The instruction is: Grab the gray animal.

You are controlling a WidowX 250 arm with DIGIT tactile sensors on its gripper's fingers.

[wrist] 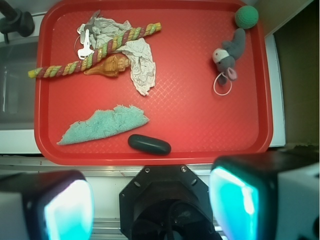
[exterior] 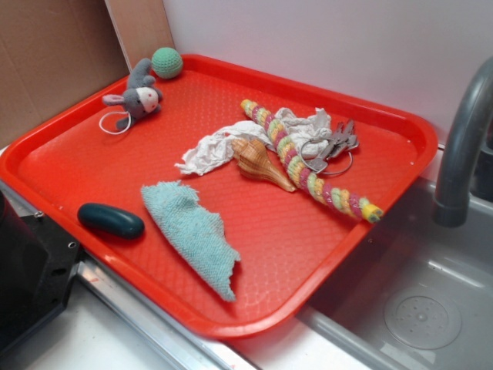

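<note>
**A:** Count what you have on the red plastic tray [exterior: 400, 123].

**B:** You have eight things. One small gray crocheted donkey-like animal [exterior: 139, 94] lies in a far corner of the tray, its thin white string loop [exterior: 114, 122] beside it, and one teal-green crocheted ball [exterior: 167, 62] sits just beside its rear end. Near the tray's middle you have one crumpled white paper [exterior: 212, 148], one tan spiral seashell [exterior: 260, 160], one long striped crocheted stick [exterior: 308, 162] and one bunch of metal keys on rings [exterior: 333, 146], all crowded together. Closer to you lie one ragged light-blue cloth [exterior: 194, 233] and one dark teal oval pebble-like piece [exterior: 111, 220].

**A:** And your fingers [wrist: 252, 202]?

**B:** They stand wide apart in the wrist view, holding nothing, at the tray's near edge and well apart from the gray animal.
</note>
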